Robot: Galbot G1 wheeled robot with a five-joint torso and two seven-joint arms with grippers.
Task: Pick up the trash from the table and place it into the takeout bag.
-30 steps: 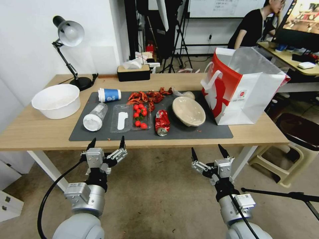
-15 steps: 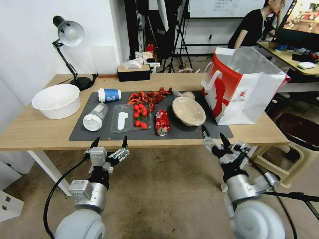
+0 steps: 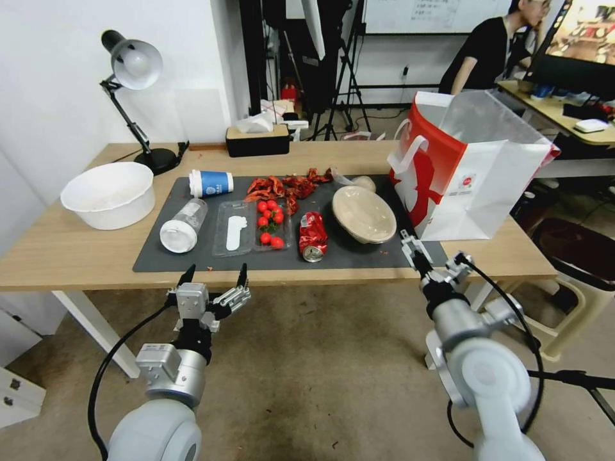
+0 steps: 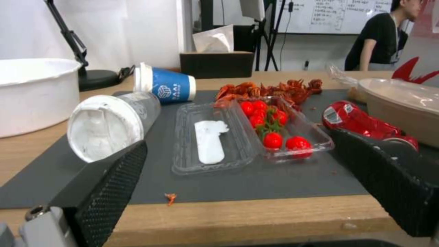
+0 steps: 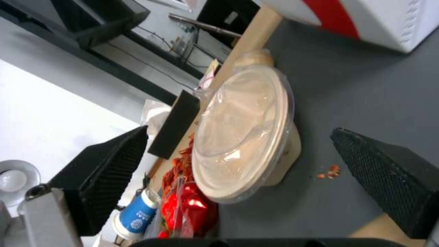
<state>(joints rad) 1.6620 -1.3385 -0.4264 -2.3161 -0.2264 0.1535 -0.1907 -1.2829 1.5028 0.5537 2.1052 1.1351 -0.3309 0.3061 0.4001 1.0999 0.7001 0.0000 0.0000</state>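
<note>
On the table (image 3: 77, 256), a dark mat (image 3: 192, 259) holds the trash. It is a beige paper bowl (image 3: 364, 214) with a clear lid (image 5: 242, 137), a crushed red can (image 3: 312, 235), a clear bottle (image 3: 183, 225) on its side, a tipped blue-white cup (image 3: 211, 183) and a clear wrap (image 3: 346, 178) behind the bowl. The takeout bag (image 3: 467, 173) stands open at the right end. My right gripper (image 3: 413, 251) is open and rolled sideways over the mat's front right corner, a short way from the bowl. My left gripper (image 3: 216, 270) hangs open in front of the table's front edge, facing the bottle (image 4: 109, 125).
A clear clamshell with cherry tomatoes (image 3: 253, 227) and crayfish shells (image 3: 285, 187) lie mid-mat. A white bowl (image 3: 109, 194), desk lamp (image 3: 134, 64) and black tissue box (image 3: 257, 141) stand left and behind. A stool (image 3: 564, 275) sits beside the table's right end.
My right arm swung forward from in front of the table edge and rolled its wrist, ending at the mat's front right corner. The left gripper crept slightly closer to the table.
</note>
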